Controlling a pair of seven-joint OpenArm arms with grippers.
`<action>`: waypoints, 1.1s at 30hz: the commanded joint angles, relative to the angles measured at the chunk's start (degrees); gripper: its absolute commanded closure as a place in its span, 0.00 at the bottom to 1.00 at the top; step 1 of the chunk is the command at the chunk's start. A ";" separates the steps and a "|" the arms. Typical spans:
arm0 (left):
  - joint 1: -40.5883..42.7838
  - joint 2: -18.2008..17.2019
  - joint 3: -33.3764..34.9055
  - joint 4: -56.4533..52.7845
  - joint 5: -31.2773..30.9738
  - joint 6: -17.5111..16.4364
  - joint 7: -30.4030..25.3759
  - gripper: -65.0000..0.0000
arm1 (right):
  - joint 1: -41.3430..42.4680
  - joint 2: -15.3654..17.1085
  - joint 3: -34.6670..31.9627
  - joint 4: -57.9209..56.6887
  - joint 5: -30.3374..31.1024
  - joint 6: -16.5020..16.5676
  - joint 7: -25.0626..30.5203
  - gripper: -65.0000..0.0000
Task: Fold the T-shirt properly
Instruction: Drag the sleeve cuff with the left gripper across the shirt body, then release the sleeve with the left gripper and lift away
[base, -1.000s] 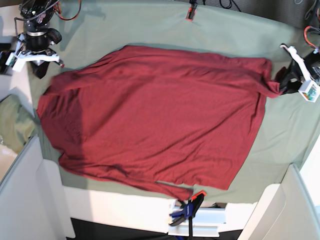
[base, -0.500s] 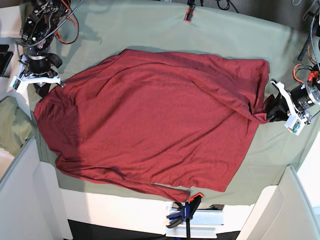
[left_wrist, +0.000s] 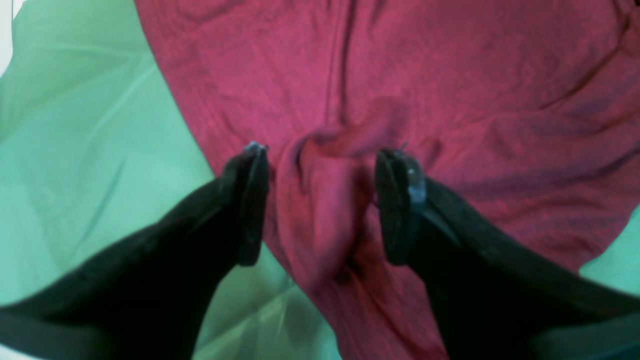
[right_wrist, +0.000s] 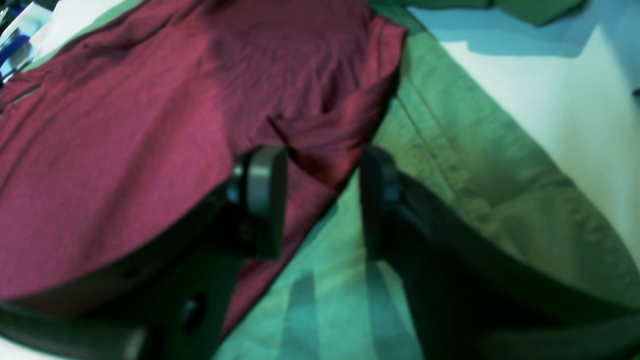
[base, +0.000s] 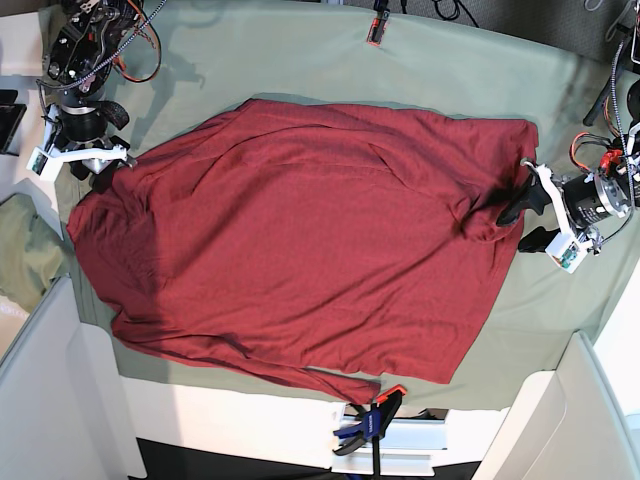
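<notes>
Base view, T-shirt (base: 300, 240) spread flat, wrinkled

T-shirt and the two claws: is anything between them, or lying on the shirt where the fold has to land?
Nothing visible. The left claw stands open astride a bunched ridge of the T-shirt. The right claw is open over the shirt's edge. No object rests on the fabric.

The base view looks straight down over the whole table (base: 300, 60). Each wrist view peers close past its own fingers (left_wrist: 247, 200) at the shirt (base: 300, 250) edge, which all three views share.
</notes>
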 joint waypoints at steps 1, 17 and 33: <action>-0.92 -1.38 -0.52 0.68 -1.60 -0.10 -0.28 0.42 | 0.92 0.48 0.07 0.98 0.46 0.63 1.33 0.61; 0.07 -2.47 -5.20 6.19 -21.16 -0.10 22.82 0.42 | 8.48 0.52 -0.11 -11.04 -3.80 -0.39 5.03 0.49; 0.04 -2.47 -5.20 6.21 -21.73 -0.10 22.80 0.42 | 7.41 0.48 -6.47 -11.98 -8.33 2.54 4.22 1.00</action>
